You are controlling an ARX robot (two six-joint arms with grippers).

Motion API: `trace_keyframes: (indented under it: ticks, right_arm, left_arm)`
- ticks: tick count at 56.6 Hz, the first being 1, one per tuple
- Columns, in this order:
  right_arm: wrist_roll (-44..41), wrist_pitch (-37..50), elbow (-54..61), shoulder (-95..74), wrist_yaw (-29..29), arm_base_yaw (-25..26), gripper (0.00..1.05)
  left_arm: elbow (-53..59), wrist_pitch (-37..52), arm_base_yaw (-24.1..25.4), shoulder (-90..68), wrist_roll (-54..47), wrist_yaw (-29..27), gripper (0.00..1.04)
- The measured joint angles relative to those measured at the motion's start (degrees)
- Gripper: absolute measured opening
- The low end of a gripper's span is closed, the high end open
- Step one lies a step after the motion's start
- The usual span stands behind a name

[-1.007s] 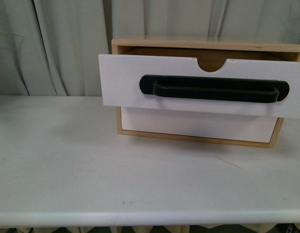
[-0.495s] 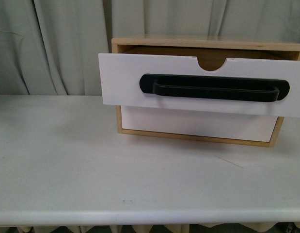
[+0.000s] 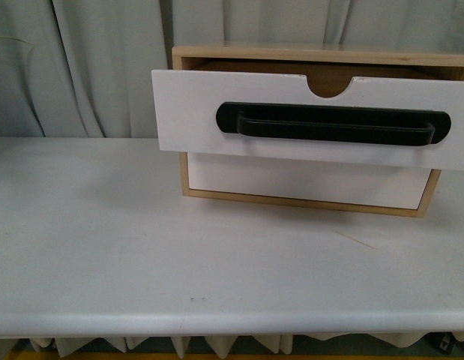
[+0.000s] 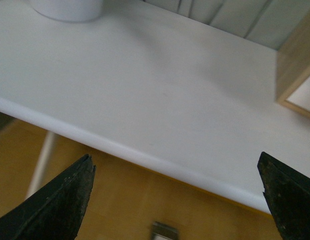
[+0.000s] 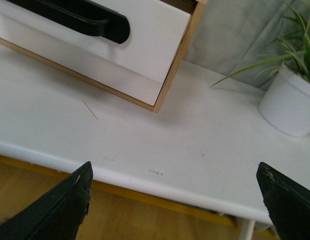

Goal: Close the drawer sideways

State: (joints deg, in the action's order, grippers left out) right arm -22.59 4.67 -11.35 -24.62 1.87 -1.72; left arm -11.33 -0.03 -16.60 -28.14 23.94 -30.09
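The drawer (image 3: 194, 112) has a white front with a long black bar handle (image 3: 333, 124) and a semicircular notch in its top edge. It stands pulled out of the top of a small wooden cabinet (image 3: 188, 189) at the back of the white table (image 3: 142, 255). It also shows in the right wrist view (image 5: 155, 35). Neither gripper shows in the front view. My left gripper (image 4: 177, 197) is open and empty, out past the table's front edge. My right gripper (image 5: 176, 200) is open and empty, also in front of that edge, well short of the drawer.
A plain white drawer front (image 3: 306, 184) without a handle sits shut below the open one. A potted plant in a white pot (image 5: 290, 105) stands on the table to the cabinet's right. Another white pot (image 4: 69, 7) stands at the left. Grey curtains (image 3: 82, 67) hang behind.
The front view has shifted: the cabinet and drawer sit a little higher in the picture and more of the table's front edge shows. The drawer stays pulled out.
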Motion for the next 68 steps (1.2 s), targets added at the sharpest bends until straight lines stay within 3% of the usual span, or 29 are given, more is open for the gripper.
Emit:
trace_keyframes:
  ticks: [11, 29, 44, 68]
  right_arm:
    - [-11.8, 8.0, -2.0, -13.6, 0.8, -4.0, 0.96]
    - [-24.2, 22.4, -6.2, -32.4, -0.3, -9.8, 0.96]
    - [-28.7, 26.9, -8.8, -39.5, -0.4, -12.2, 0.96]
    - [-30.0, 30.0, -11.5, -43.8, 0.2, -12.1, 0.96]
  left_arm:
    - [-5.9, 7.5, -5.7, -14.5, 16.5, 1.1, 0.99]
    - [-19.5, 18.4, -16.2, -39.6, 30.3, 1.3, 0.99]
    - [-26.2, 20.7, -16.9, -48.4, 32.2, 3.8, 0.99]
    - [-35.0, 21.0, -18.0, -57.2, 32.3, 6.0, 0.99]
